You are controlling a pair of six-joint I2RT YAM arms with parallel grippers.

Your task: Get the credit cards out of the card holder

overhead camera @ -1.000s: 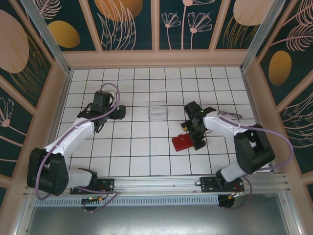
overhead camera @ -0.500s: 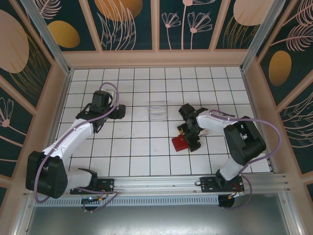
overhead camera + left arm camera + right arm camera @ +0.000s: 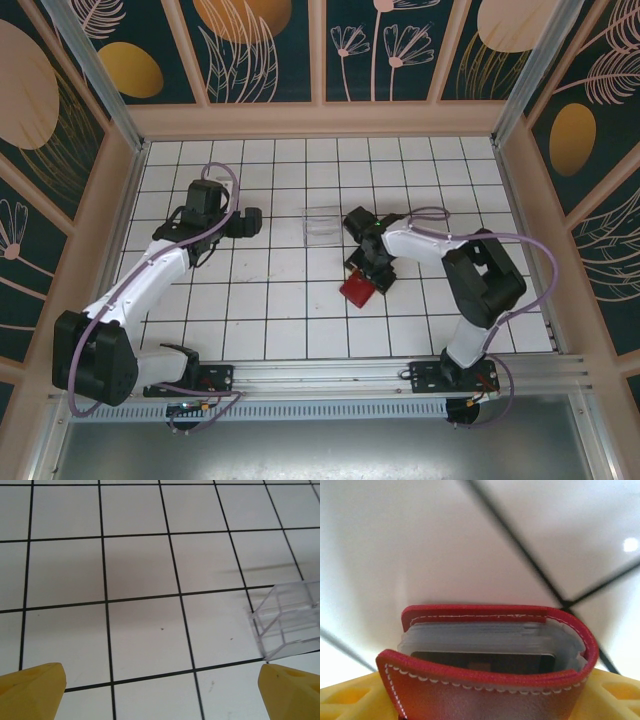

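Red stitched leather card holder (image 3: 470,700) sits pinched betw. the yellow fingers (image 3: 342,695) of the right gripper (image 3: 487,682), so that pincer is closed on it. In the wrist view its long edge runs L-R across the finger gap. The fold curls round on the right, and the open side is on the left. Clear sleeves (image 3: 470,637) are stacked inside, w/ the dark edge of one credit card (image 3: 482,661) showing at the end facing the cam. From above, the holder hangs just over the white tiled tabletop (image 3: 290,320), near mid-table.

Further back is a clear plastic box (image 3: 322,226), just beside the right wrist. Left gripper (image 3: 245,222) is to the left of that box, well apart from the holder, jaws wide open and holding nothing.

Key relation, IMO: the holder lies to the left gripper's right and nearer the bases, so the free left arm must cross past the box to reach the card edge.
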